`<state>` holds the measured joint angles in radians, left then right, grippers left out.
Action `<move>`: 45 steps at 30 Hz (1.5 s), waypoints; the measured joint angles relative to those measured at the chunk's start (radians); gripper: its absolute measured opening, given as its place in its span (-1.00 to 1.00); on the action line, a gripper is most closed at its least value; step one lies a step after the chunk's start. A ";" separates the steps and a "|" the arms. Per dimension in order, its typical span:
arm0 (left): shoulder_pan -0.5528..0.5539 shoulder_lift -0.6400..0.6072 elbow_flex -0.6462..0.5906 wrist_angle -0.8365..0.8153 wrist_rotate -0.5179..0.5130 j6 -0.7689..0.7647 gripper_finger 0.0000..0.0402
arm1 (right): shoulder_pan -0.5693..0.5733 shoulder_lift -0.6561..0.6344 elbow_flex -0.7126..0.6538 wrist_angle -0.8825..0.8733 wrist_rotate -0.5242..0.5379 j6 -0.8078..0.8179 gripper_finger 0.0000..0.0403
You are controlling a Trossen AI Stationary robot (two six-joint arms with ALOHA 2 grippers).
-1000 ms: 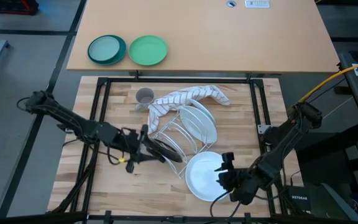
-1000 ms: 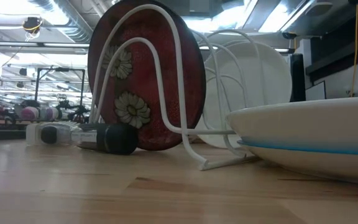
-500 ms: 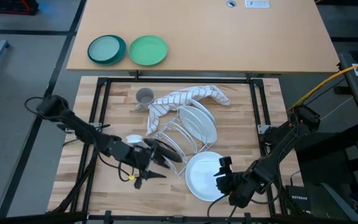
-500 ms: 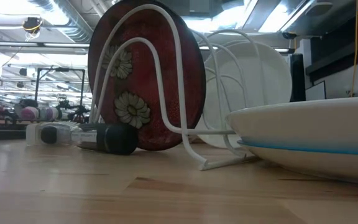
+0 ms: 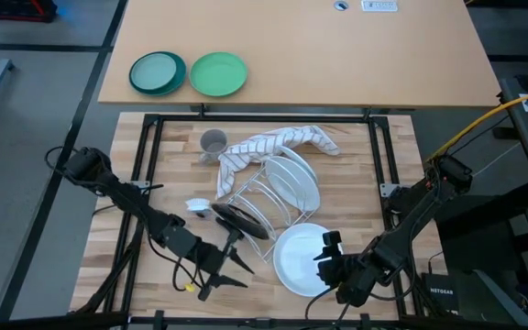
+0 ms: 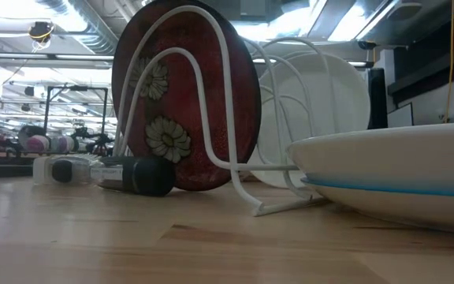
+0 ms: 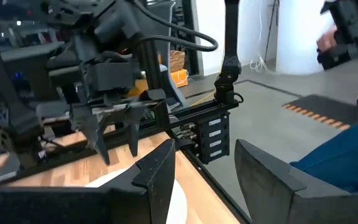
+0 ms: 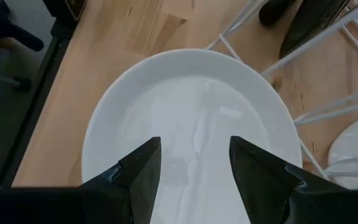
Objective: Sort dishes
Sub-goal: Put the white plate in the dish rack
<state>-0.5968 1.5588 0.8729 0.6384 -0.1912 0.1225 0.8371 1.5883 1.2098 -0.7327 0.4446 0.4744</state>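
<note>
A white wire rack [image 5: 269, 197] holds the red-flowered plate with the black back [image 6: 184, 102] at its near left end. White plates [image 5: 293, 179] stand on edge farther back. A pale plate [image 5: 299, 261] lies flat on the table right of the rack, and shows a blue band in the low view [image 6: 392, 185]. My right gripper [image 5: 324, 259] is open above this plate's right part [image 8: 191, 118]; I see no touch. My left gripper [image 5: 233, 275] is open and empty, near the table's near edge, left of the pale plate. A grey cup [image 5: 213, 142] stands at the far left.
A striped towel [image 5: 278, 142] lies behind the rack. A small dark and clear object [image 6: 109, 173] lies on the table left of the flowered plate. A teal plate [image 5: 158, 73] and a green plate [image 5: 218, 73] sit on the far table. A black frame [image 5: 154, 124] borders the wooden top.
My left gripper has drawn back from the flowered plate in the rack toward the table's near edge and a little to the right. The flowered plate stays standing in the rack.
</note>
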 joint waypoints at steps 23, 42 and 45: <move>0.002 0.397 0.387 -0.372 -0.125 0.384 -0.23 | 0.000 0.000 0.000 0.003 0.046 -0.001 -0.03; 0.080 0.551 0.391 -0.375 -0.155 0.417 -0.23 | 0.000 0.000 0.000 0.007 0.060 -0.001 -0.03; 0.086 0.565 0.391 -0.376 -0.153 0.440 -0.23 | 0.000 0.000 0.000 0.007 0.060 -0.001 -0.03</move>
<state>-0.5112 2.1235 1.2640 0.2626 -0.3439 0.5625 0.8368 1.5879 1.2098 -0.7258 0.5049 0.4734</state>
